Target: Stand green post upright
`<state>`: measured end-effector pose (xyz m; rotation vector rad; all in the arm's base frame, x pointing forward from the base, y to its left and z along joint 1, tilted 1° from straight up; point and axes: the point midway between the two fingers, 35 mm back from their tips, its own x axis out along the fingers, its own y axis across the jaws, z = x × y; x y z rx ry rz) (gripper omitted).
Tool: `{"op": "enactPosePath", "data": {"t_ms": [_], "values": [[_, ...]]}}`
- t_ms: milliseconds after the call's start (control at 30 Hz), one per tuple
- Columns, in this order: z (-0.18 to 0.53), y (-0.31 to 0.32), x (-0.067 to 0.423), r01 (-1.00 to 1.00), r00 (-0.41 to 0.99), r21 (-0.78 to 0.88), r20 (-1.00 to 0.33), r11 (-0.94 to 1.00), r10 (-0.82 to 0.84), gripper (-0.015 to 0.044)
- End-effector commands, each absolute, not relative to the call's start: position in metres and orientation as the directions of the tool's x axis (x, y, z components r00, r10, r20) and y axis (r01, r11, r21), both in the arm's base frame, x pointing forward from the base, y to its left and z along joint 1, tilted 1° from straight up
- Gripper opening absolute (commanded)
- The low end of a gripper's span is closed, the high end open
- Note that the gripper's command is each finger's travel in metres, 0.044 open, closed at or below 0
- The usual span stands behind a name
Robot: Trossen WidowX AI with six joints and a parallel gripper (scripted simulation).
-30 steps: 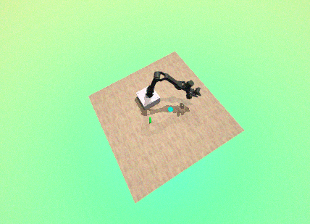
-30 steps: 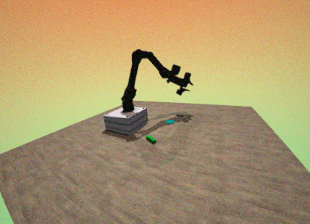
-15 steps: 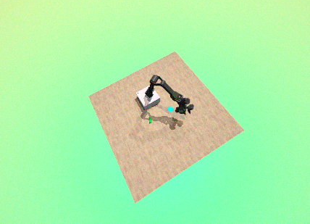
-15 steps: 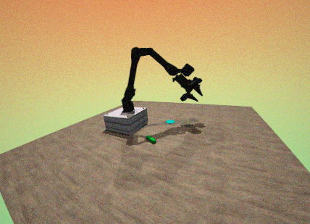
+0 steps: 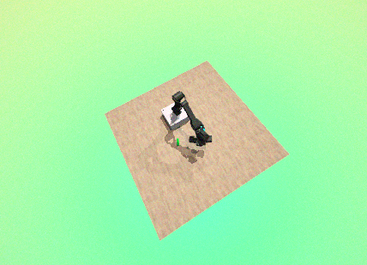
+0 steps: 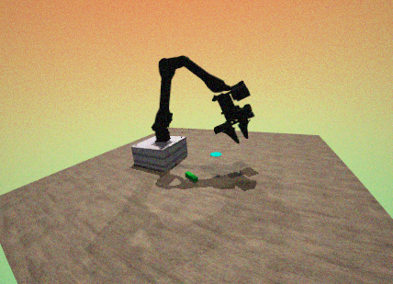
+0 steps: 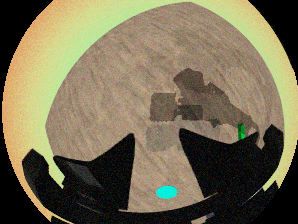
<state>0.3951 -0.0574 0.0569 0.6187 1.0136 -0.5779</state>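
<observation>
A black six-joint arm [image 6: 165,94] rises nearly straight from its grey block base [image 6: 176,159] on a brown wood-grain table [image 6: 275,218], bends sharply at the shoulder-high elbow and slopes down and forward to the wrist. The gripper [image 6: 235,134] hangs in the air with its fingers pointing down toward the table, partly open, about halfway, with nothing between them. In the exterior view it hovers above the table, to the right of and nearer the camera than the cyan circle [image 6: 216,153], a small flat disc on the table in front of the base. The wrist view looks down between the two dark fingers, and the cyan circle [image 7: 166,192] shows in the gap low in the picture. The green post [image 6: 191,176] lies flat on the table, nearer the camera than the circle and apart from it, at the edge of the arm's shadow [image 6: 230,181]. From the top view, the green post [image 5: 177,141] sits just off the base's corner, while the gripper [image 5: 198,140] is out to one side of it, well apart.
</observation>
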Motion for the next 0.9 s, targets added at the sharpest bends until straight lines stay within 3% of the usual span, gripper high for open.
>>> {"op": "enactPosePath", "data": {"t_ms": [0,300,567,700,867], "values": [[0.059,-0.089,0.375,0.691,0.346,0.133,-0.924,0.711,-0.164,0.0232],[0.057,-0.158,0.303,0.663,0.147,-0.002,-0.98,0.748,-0.133,0.0232],[0.062,-0.193,0.233,0.62,0.007,-0.021,-0.999,0.784,-0.033,0.0232],[0.06,-0.195,0.227,0.617,-0.002,-0.018,-1.0,0.787,-0.022,0.0232],[-0.006,-0.2,0.231,0.617,-0.002,-0.018,-1.0,0.787,-0.022,0.0232]]}}
